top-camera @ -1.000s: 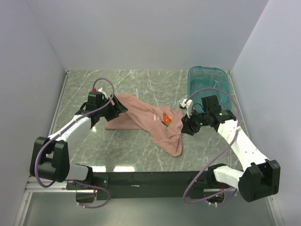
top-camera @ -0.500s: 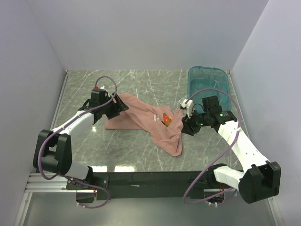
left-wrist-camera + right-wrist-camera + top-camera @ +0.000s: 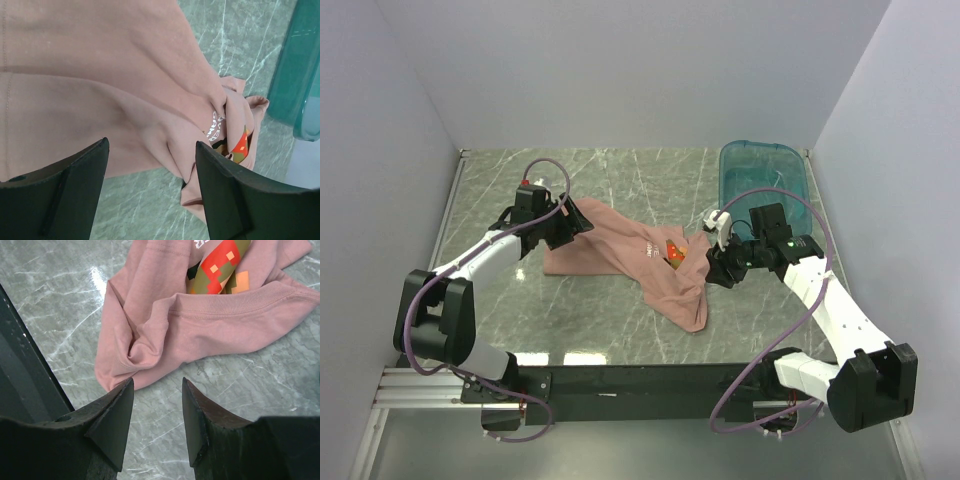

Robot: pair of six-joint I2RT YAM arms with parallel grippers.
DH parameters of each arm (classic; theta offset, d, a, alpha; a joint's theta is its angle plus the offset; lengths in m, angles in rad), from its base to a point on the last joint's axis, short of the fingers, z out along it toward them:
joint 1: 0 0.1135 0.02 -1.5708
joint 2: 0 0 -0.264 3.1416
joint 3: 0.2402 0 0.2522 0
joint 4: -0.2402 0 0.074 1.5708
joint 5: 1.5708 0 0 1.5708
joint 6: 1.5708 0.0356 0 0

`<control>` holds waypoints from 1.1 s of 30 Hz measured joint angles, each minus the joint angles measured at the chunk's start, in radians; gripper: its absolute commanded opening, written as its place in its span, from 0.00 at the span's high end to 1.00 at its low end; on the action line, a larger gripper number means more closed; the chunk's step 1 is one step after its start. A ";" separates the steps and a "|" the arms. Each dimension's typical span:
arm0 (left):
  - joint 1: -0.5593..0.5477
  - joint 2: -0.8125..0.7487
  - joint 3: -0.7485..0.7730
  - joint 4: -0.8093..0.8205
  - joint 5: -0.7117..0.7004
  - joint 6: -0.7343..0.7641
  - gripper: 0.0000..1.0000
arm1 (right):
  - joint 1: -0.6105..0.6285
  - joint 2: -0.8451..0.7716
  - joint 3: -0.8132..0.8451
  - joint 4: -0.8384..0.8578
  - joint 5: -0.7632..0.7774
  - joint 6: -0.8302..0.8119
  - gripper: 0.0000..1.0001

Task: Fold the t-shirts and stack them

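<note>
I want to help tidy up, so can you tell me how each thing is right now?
Dusty salmon-pink cotton t-shirt: unfolded, crumpled.
Translucent teal plastic tub: upright, apart from the shirt.
Left black two-finger tool: open, over the shirt, holding nothing.
Right black two-finger tool: open, at the shirt's edge, holding nothing.

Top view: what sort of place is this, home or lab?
Likely a lab test cell, not a home: plain walls box in a marble-patterned table, a left arm and right arm are bolted at its near edge, and a pink t-shirt and teal tub lie on it.
</note>
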 measured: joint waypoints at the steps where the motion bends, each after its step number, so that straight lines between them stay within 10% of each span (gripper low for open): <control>1: 0.000 0.003 0.002 0.000 -0.001 0.000 0.25 | 0.000 0.000 0.000 0.000 0.000 0.000 0.49; 33: 0.094 0.467 0.495 -0.155 -0.187 -0.026 0.34 | 0.000 0.000 0.000 0.000 0.000 0.000 0.49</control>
